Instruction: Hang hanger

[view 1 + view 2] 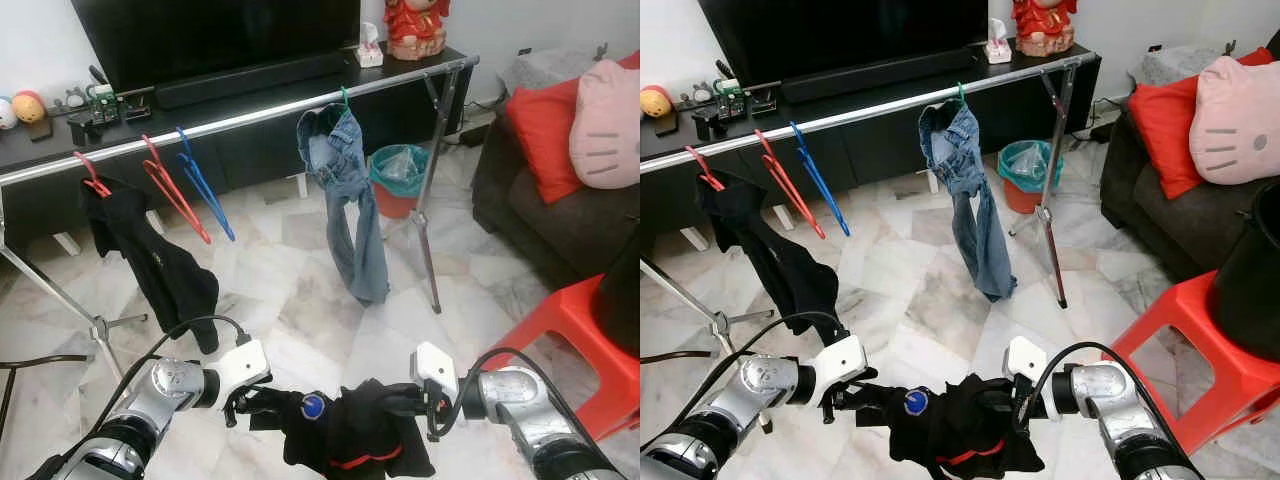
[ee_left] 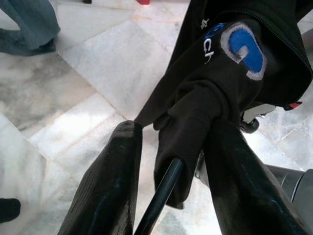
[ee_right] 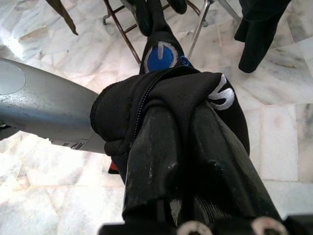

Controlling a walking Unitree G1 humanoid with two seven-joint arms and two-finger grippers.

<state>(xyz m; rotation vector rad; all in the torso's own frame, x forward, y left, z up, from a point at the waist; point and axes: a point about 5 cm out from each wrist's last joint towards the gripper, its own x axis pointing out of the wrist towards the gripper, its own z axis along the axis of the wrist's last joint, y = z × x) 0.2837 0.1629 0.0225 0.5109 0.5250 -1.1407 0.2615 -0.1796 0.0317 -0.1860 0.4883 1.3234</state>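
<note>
A black jacket (image 1: pixel 350 430) with a blue round logo (image 1: pixel 313 406) hangs low in front of me, stretched between both grippers. A red strip (image 1: pixel 360 462) shows at its lower edge. My left gripper (image 1: pixel 245 400) is open around one end of it; in the left wrist view black cloth (image 2: pixel 195 127) and a thin dark rod (image 2: pixel 161 196) sit between its fingers. On the other end my right gripper (image 1: pixel 405 400) is shut, its fingers (image 3: pixel 161 161) wrapped in cloth. The silver clothes rail (image 1: pixel 250 118) crosses ahead, well above and beyond both grippers.
On the rail hang a black garment (image 1: pixel 150 255), two red hangers (image 1: pixel 175 195), a blue hanger (image 1: pixel 205 190) and jeans (image 1: pixel 350 200). The rail's legs (image 1: pixel 430 230) stand on the marble floor. A red stool (image 1: pixel 575 330) and dark sofa (image 1: pixel 540 210) are at right, a bin (image 1: pixel 400 175) behind.
</note>
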